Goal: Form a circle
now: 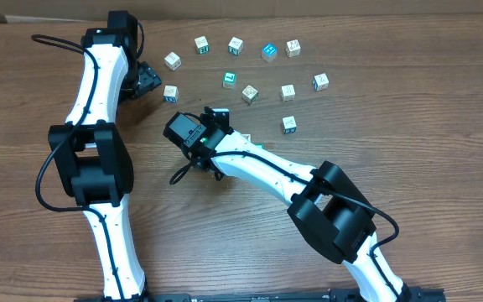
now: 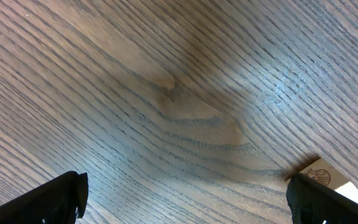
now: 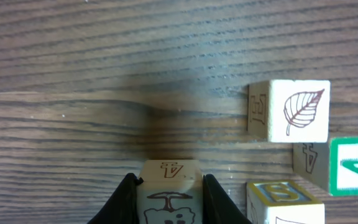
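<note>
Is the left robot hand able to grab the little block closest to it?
Probably yes. The left gripper is open, and the block sits just beside it on the bare table, with nothing between them.

I see most cubes (image 1: 250, 94) scattered in two loose rows toward the far edge of the desk (image 1: 409, 143). My left fingers (image 2: 58, 199) sit left of those rows, with one cube (image 2: 325, 176) just beside them. A cube (image 3: 169, 196) sits between my right fingers (image 3: 124, 199) mid-desk, with three more cubes (image 3: 291, 112) near its right.
</note>
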Tool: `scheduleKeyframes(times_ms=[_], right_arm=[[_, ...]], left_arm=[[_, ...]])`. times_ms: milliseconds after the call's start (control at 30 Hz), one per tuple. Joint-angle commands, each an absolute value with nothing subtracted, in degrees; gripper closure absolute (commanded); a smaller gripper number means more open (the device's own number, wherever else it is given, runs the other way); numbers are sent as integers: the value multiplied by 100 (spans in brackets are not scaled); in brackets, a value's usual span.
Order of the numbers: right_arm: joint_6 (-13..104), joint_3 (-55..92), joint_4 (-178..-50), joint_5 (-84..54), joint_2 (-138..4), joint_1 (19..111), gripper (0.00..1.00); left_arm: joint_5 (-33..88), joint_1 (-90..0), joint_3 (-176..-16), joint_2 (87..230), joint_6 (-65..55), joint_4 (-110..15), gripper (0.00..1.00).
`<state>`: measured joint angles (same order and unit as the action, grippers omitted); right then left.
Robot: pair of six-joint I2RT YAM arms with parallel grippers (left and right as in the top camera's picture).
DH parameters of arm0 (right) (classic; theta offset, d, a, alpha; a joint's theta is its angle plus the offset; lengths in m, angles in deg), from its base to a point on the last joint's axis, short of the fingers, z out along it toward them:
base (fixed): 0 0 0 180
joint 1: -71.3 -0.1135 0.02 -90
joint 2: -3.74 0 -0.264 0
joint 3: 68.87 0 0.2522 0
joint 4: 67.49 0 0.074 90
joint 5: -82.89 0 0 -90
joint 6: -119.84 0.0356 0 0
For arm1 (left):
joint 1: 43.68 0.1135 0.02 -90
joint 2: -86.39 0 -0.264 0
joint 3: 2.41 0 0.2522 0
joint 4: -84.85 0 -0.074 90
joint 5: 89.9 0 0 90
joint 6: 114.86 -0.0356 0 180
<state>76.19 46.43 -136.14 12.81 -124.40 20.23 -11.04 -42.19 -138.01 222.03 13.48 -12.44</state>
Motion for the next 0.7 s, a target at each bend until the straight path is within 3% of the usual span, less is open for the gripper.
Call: scheduleKeyframes(times_ms=[0,333,667], right_arm=[[7811,4608,-13645,1386,-12477,2071,84],[7807,4608,-13730,1384,-12477,2194,83],[7807,4608,-13719,1384,-12477,2194,71]], left_arm=[[-1080,-4273,-13784,21999,1239,-1250,1],[-1080,-4273,-13784,21999,1239,-1250,1],[-1080,-4273,-13784,21999,1239,-1250,0]])
